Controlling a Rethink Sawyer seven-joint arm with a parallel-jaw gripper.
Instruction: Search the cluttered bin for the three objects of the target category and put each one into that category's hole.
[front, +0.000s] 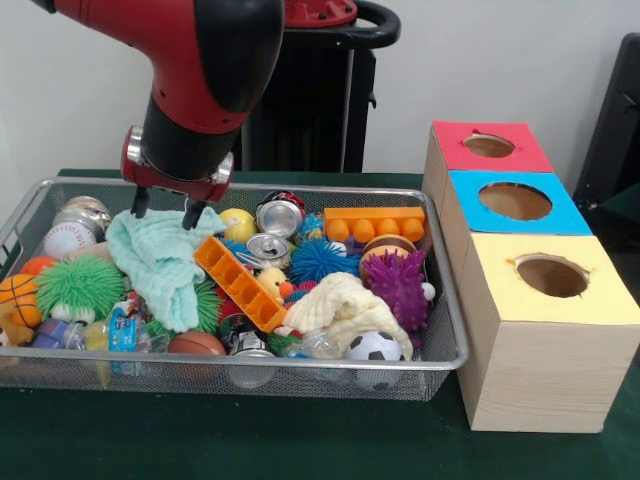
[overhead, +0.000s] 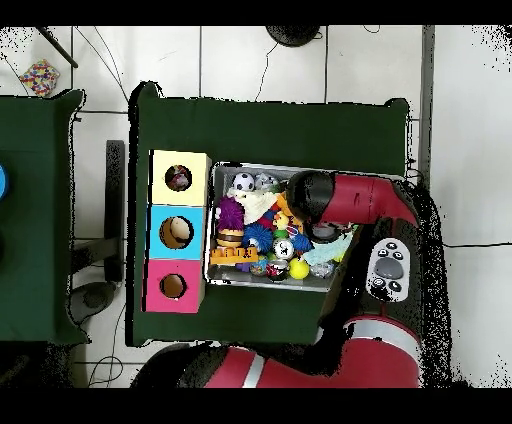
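Observation:
The wire-mesh bin (front: 300, 378) is full of toys and also shows in the overhead view (overhead: 260, 281). My gripper (front: 165, 209) is open at the bin's far left. Its fingertips (front: 140, 205) rest at the top edge of a mint-green cloth (front: 155, 262) that is draped over the clutter. A pale yellow cloth (front: 345, 305) lies near the front right of the bin. No white dotted cloth shows in the bin. The yellow-topped box (front: 545, 340) stands to the right with its round hole (front: 552, 275) open. In the overhead view the arm (overhead: 345, 198) hides the gripper.
The blue-topped box (front: 560, 215) and the red-topped box (front: 455, 140) stand behind the yellow one. An orange block tray (front: 240, 285), spiky balls (front: 398, 285), cans (front: 280, 213) and small balls crowd the bin. A small multicoloured thing (overhead: 40, 75) lies off the table.

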